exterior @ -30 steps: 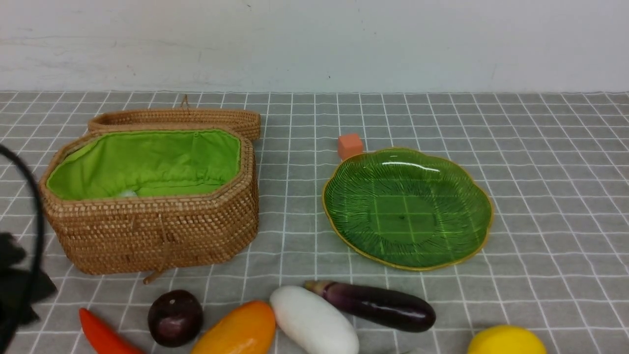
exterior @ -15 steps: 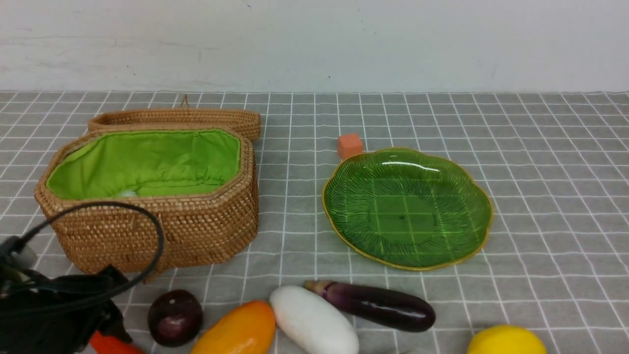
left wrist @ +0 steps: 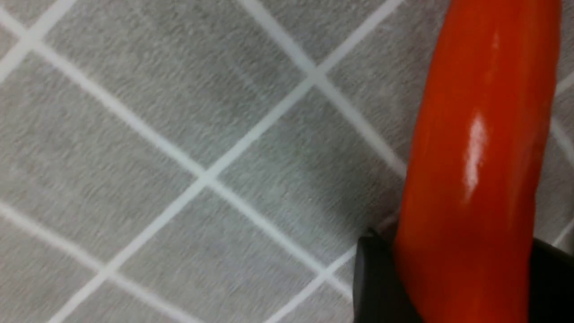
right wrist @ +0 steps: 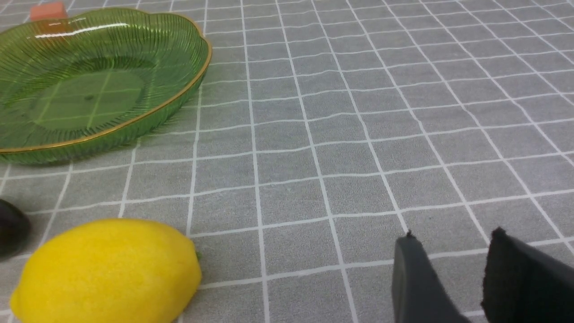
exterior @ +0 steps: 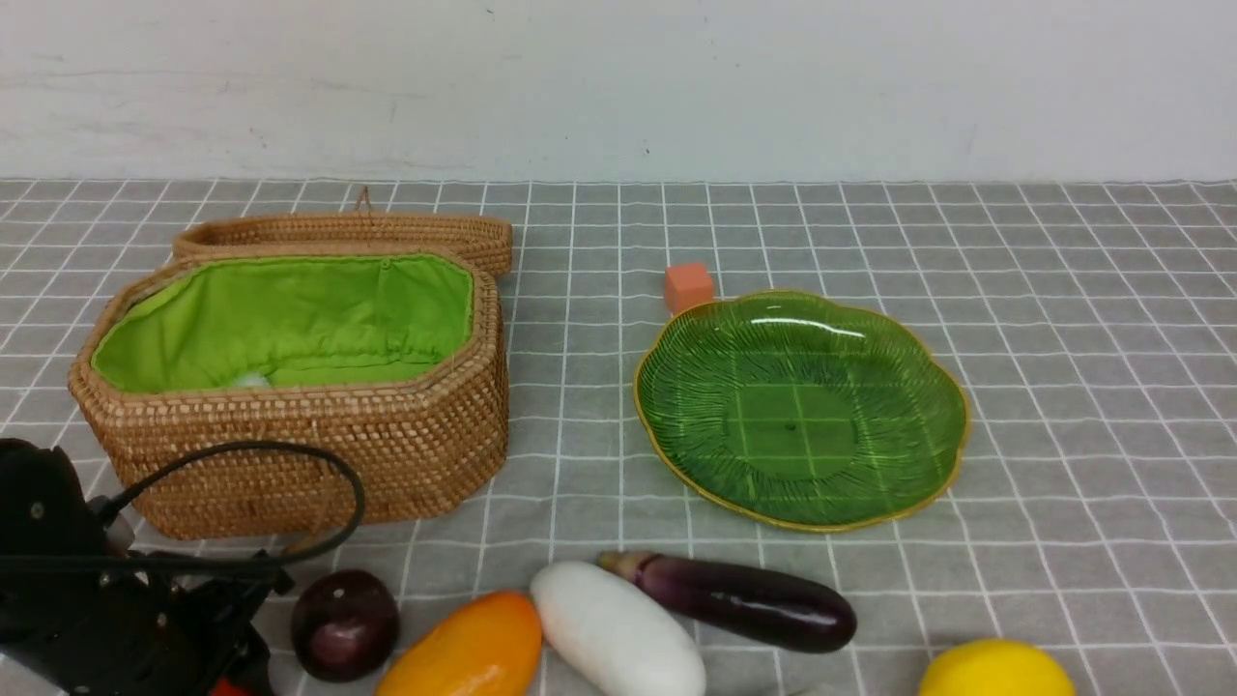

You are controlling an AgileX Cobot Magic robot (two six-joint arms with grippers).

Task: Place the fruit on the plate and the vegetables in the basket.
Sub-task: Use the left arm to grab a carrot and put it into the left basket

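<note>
Left fingers (left wrist: 376,282) flank the red chili (left wrist: 480,157), lengthwise between them.

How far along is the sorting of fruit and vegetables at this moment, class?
Done: one pale item in the basket. The plate is bare.
In hand: the chili sits between the fingers of the left gripper, not yet lifted. The right gripper is open, holding nothing.
Left: maroon fruit, mango and lemon to the plate; chili, radish and eggplant to the basket.
</note>
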